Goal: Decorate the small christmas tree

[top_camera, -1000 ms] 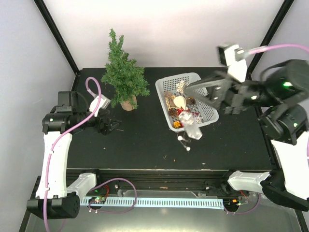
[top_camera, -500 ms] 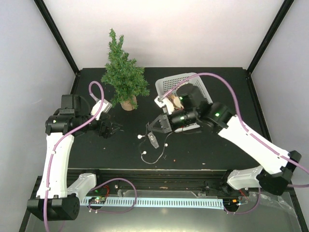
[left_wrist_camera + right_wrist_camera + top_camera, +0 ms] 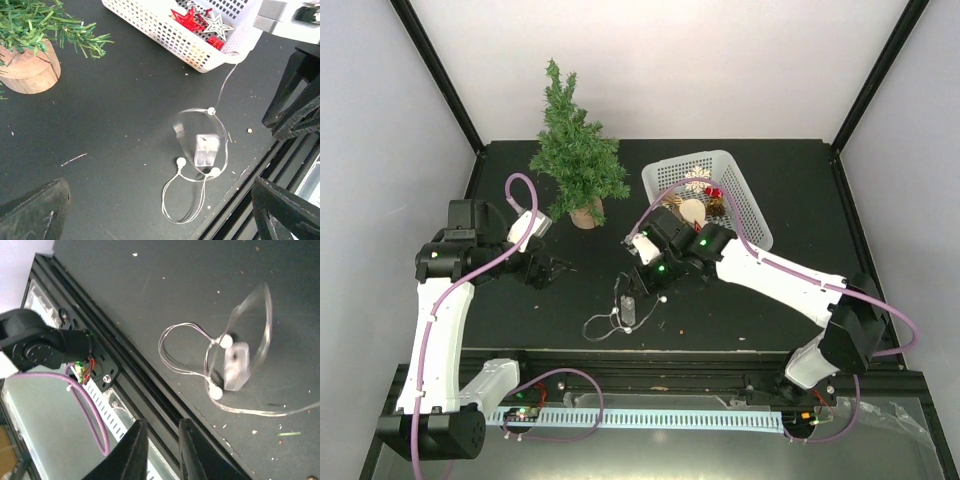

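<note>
Moved: light string [image 3: 628, 312] is now laid at lower centre, released by right gripper [image 3: 642, 272].
Top external: small christmas tree [image 3: 578, 150] is stood upper left.
Left wrist: left gripper [image 3: 160, 205] is spread wide, nothing held.
Right wrist: jaws are barely parted, nothing pinched.

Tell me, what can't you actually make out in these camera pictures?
The small christmas tree: left wrist view shows only stump and lowest branches; the top edge cuts the rest.
The light string: smeared by blur in the right wrist view, so part of its wire cannot be seen sharply there.
The ornaments in the white basket: too small overhead; the right arm covers part of the basket's near side.
</note>
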Controlling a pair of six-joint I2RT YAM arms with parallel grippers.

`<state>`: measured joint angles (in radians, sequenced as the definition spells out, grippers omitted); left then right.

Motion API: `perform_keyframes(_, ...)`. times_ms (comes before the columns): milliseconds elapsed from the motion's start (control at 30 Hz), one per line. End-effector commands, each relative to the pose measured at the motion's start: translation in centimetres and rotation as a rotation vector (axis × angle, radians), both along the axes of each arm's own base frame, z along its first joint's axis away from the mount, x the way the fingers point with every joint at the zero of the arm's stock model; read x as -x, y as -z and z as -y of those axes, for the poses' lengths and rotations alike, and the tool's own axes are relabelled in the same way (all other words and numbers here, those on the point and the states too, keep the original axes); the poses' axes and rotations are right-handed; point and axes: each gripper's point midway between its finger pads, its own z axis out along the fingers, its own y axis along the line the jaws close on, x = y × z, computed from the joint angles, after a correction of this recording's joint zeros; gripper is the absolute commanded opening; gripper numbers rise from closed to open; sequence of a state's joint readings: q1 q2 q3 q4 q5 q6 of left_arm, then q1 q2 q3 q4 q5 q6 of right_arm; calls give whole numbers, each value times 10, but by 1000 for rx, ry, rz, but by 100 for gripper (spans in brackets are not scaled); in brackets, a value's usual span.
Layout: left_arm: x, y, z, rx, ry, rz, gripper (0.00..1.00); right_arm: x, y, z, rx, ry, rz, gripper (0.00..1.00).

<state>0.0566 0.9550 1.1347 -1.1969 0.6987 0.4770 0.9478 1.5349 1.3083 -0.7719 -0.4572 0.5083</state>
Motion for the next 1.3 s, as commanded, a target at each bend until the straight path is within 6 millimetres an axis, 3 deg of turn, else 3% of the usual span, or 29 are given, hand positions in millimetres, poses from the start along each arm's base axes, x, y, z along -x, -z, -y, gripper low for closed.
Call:
perform_keyframes(0, -2, -1, -1, -22, 5, 25, 99, -9, 9, 7, 59, 26, 60, 27)
perform_keyframes(100, -2, 0, -2, -26, 6, 26, 99, -16, 15, 15, 112, 64, 89, 50)
perform_keyframes(200, -2, 1, -2, -29, 1, 24, 99, -28, 20, 33, 204, 150, 131, 63)
perform_keyframes(300, -2, 1, -3, -32, -2, 27, 99, -36, 27, 53, 306, 235, 147, 70)
perform_keyframes(833, -3, 2, -11, -79, -39, 40, 99, -54, 74, 70, 492, 384, 91, 68)
perform_keyframes(1100, -4, 1, -13, -87, -54, 45, 99, -71, 85, 75, 392, 533, 4, 69)
perform_keyframes(1267, -4, 1, -14, -88, -57, 44, 99, -84, 93, 65, 355, 573, -40, 64)
